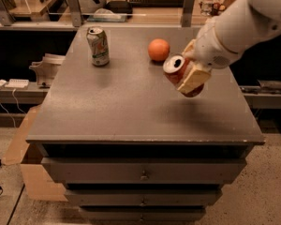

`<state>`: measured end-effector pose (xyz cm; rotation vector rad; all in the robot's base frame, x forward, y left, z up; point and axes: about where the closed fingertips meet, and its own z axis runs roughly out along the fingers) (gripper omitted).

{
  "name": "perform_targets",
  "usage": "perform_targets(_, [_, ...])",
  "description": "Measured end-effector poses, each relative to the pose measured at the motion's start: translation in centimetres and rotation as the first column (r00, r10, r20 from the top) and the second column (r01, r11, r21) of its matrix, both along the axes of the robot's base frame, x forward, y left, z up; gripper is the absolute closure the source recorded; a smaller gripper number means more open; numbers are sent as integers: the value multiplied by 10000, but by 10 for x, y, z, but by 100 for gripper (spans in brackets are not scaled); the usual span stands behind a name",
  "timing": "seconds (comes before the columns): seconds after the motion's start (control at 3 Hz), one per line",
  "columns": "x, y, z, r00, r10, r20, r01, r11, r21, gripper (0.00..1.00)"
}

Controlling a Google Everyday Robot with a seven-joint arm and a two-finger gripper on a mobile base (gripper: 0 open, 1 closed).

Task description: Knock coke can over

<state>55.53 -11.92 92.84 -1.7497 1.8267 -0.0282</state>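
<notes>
Camera view: arm [234,27] reaches from upper right, tool [188,70] pinching tilted coke can [173,65] above table [107,107]

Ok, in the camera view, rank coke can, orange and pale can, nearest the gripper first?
1. Coke can, held tilted in the gripper, over the right of the table.
2. Orange, just left and behind.
3. Pale can, upright at rear left.

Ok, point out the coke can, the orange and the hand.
coke can [173,63]: camera view, on its silver top, tilted in the hand.
orange [158,49]: camera view, middle of its skin.
hand [183,71]: camera view, midway between its fingertips, shut around the can, just right of the orange.
</notes>
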Motion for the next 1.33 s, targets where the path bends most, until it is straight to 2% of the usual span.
perform_targets(0.33, [-5,22,-18,9993,371,38,-359,9841,-1737,100])
perform_targets(0.67, [-9,34,-43,9969,785,3,-732,9309,-3578,100])
perform_targets(1.0, [-6,30,-61,9928,1195,63,-984,8452,-5253,100])
perform_targets(1.33, [-1,25,-72,9878,1555,-38,-1233,7682,-6282,100])
